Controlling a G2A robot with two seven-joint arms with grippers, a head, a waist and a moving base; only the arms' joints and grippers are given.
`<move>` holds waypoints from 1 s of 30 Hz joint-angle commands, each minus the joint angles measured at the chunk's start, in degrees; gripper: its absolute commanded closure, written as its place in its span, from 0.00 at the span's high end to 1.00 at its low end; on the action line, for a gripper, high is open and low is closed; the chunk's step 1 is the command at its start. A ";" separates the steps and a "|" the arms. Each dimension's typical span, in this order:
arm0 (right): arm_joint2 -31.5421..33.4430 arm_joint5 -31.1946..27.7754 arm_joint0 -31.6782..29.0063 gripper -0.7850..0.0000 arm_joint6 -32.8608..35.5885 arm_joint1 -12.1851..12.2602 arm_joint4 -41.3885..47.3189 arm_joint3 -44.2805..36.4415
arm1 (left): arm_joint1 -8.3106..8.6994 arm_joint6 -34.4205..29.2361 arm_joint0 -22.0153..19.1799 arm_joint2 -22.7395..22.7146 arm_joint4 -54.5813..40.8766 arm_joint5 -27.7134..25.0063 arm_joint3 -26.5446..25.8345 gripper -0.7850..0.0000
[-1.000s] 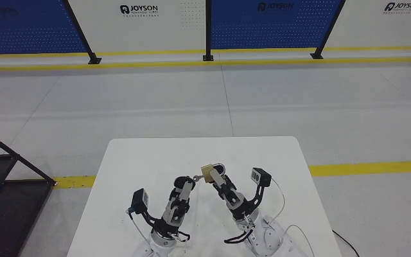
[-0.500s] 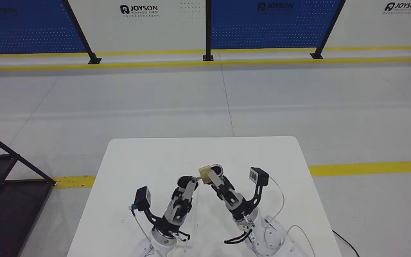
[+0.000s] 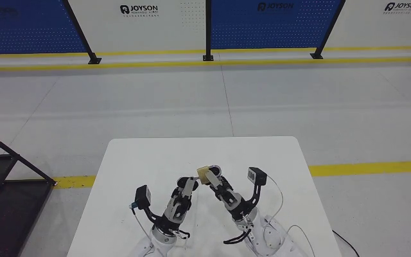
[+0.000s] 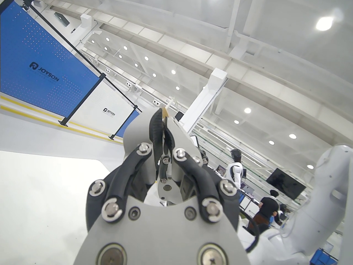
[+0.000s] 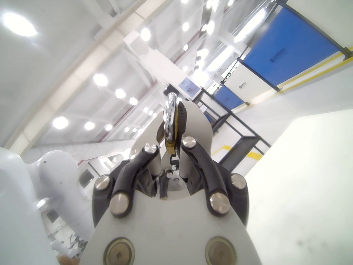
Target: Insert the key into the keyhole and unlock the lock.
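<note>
Both arms are raised above the white table (image 3: pixel 138 160), their tips close together. My right gripper (image 3: pixel 215 176) (image 5: pixel 172 122) is shut on the padlock, whose brass body (image 3: pixel 204 173) (image 5: pixel 170 146) and silver shackle (image 5: pixel 170 108) stick out between the fingers. My left gripper (image 3: pixel 187 184) (image 4: pixel 163 118) is shut on the key; just a small brass tip (image 4: pixel 165 110) pokes past its black pads. In the top view the left gripper's tip sits just left of the lock body, nearly touching it. Whether the key is in the keyhole cannot be made out.
The far half of the white table lies bare beyond both grippers. A black frame (image 3: pixel 19 170) stands off the table's left edge. A thin cable (image 3: pixel 281 196) loops beside the right arm near the table's front right.
The right gripper and the padlock have shifted slightly to the left, towards the left gripper. The left gripper has barely moved. It has closed from partly open to shut; the right grip is unchanged.
</note>
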 commanded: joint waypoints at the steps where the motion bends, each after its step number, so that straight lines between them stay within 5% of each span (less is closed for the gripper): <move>1: 0.04 0.07 0.05 0.00 0.37 0.00 -0.21 0.01 | 0.00 -0.13 0.03 -0.03 0.19 0.08 0.09 0.00; 20: 1.17 -0.23 -0.62 0.00 2.20 0.30 -4.82 -1.11 | 0.05 -1.07 0.04 -0.11 1.31 0.01 0.45 0.01; 21: 1.28 -0.17 -0.68 0.00 1.92 0.30 -4.98 -1.16 | 0.05 -1.08 0.03 -0.10 1.24 -0.09 0.46 0.19; 27: 1.93 -0.30 -1.02 0.00 0.87 0.33 -5.28 -1.19 | 0.13 -1.45 -0.04 -0.35 0.60 -1.05 0.60 0.82; 30: 2.29 -0.56 -1.07 0.00 0.91 0.39 -4.94 -1.09 | 0.20 -1.61 0.06 -0.64 0.17 -1.60 0.47 0.91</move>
